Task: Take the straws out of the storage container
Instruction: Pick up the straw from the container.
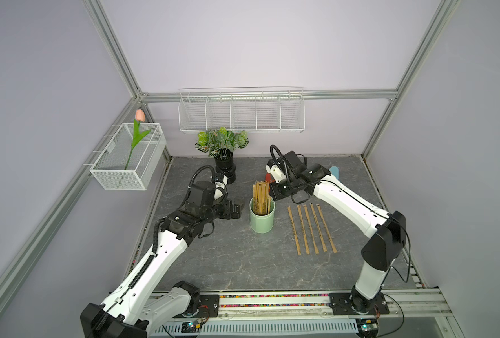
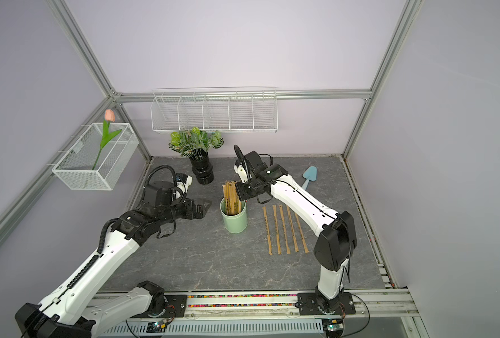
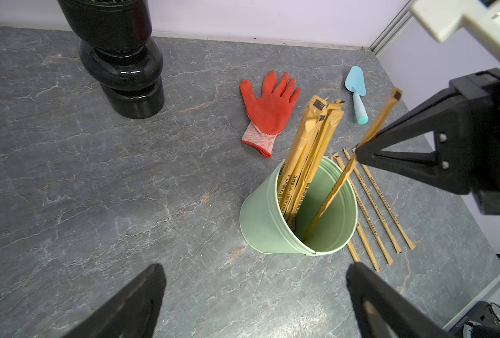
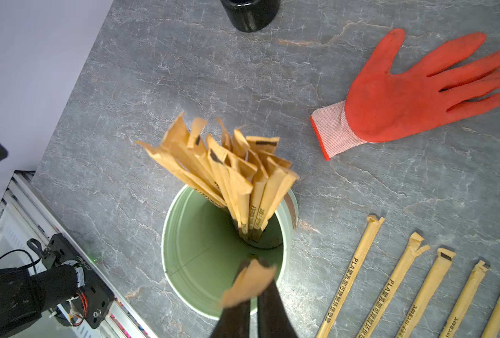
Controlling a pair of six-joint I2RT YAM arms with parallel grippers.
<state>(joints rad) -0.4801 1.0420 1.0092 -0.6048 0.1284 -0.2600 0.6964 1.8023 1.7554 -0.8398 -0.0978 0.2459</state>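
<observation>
The storage container (image 1: 262, 218) (image 2: 233, 219), a mint-green cup, stands upright mid-table with a bundle of tan straws (image 1: 260, 195) (image 4: 228, 166) leaning against its far wall. My right gripper (image 4: 254, 260) (image 1: 271, 193) hovers over the cup's mouth. It is shut on one straw (image 3: 332, 194) whose lower end still sits inside the cup. Several more straws (image 1: 311, 228) (image 4: 418, 292) lie side by side on the table to the cup's right. My left gripper (image 3: 254, 269) (image 1: 234, 210) is open and empty, just left of the cup.
A red glove (image 3: 269, 105) and a blue trowel (image 3: 357, 90) lie behind the cup. A black vase with a leafy plant (image 1: 224, 166) stands at the back left. White wire baskets (image 1: 241, 112) (image 1: 128, 158) hang on the walls.
</observation>
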